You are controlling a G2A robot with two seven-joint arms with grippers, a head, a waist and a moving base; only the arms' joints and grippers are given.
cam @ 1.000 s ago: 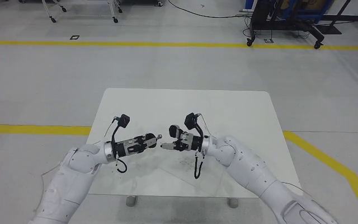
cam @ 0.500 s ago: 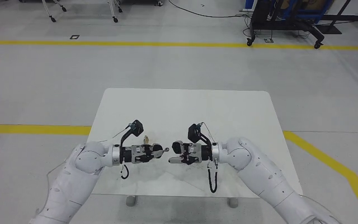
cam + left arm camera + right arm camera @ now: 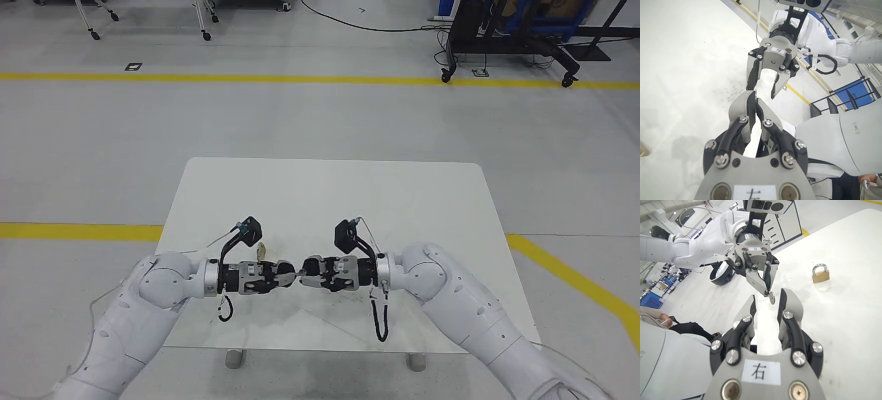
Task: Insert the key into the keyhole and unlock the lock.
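Observation:
My left gripper (image 3: 286, 272) is shut on a small silver key (image 3: 772, 297), whose round head sticks out past the fingertips (image 3: 753, 100). My right gripper (image 3: 768, 293) faces it tip to tip, open, with the key head lying between its two pads and touching neither. In the left wrist view the right gripper (image 3: 761, 93) hangs open just beyond my left gripper (image 3: 755, 99). The brass padlock (image 3: 820, 274) (image 3: 259, 248) stands upright on the white table (image 3: 400, 200), shackle shut, beside the left arm.
Both arms hover over the table's front half. The tabletop has faint scuff marks (image 3: 734, 91) under the grippers. A seated person (image 3: 662, 321) is off past the table edge.
Both arms came toward the table's front and then closed in on each other. The gap between the two grippers has shrunk until their tips nearly meet around the key.

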